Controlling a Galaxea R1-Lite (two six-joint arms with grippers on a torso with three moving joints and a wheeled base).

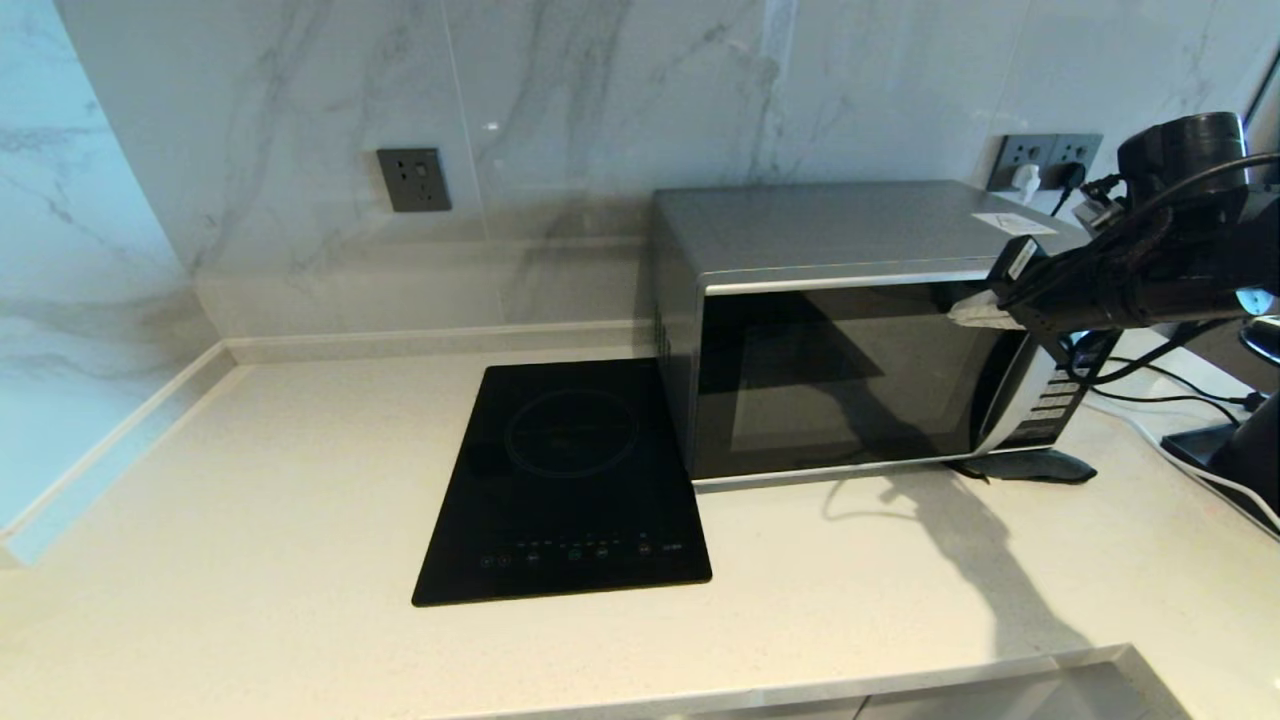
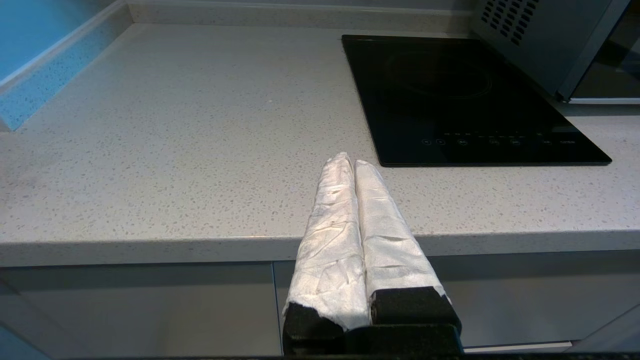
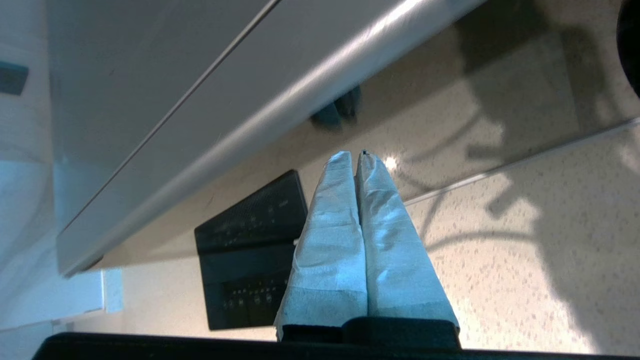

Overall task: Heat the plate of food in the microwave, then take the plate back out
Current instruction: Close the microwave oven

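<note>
The plate of food was nowhere I could see; the counter showed none, and behind the dark glass I could not tell whether it sat inside the microwave [image 1: 850, 330]. My right pincer [image 1: 965, 312] was clenched on nothing, its two wrapped fingers [image 3: 332, 240] pressed flat together, hanging close before the upper right corner of the door, near the handle and the button panel [image 1: 1052, 400]. From my wrist I looked along the brushed strip at the door's edge [image 3: 300, 100], with the counter mirrored in the glass. The door stood closed. I judged the step in hand to be either working the buttons or getting the door open; which one, I could not say. Opening would call for my fingers to part and hook the handle, then pull outward in an arc; pressing a button would want a closed tip, as it was.

My left pincer [image 2: 354, 165] waited idle, also clenched empty, well above counter height, before the counter's front edge.

Beside the microwave, touching its left flank, lay the flat black hob [image 1: 565, 480]. The pale speckled counter [image 1: 250, 500] ran back to a marble wall with a grey socket [image 1: 413, 179], and another socket [image 1: 1045, 160] with plugs behind the microwave's right corner.
</note>
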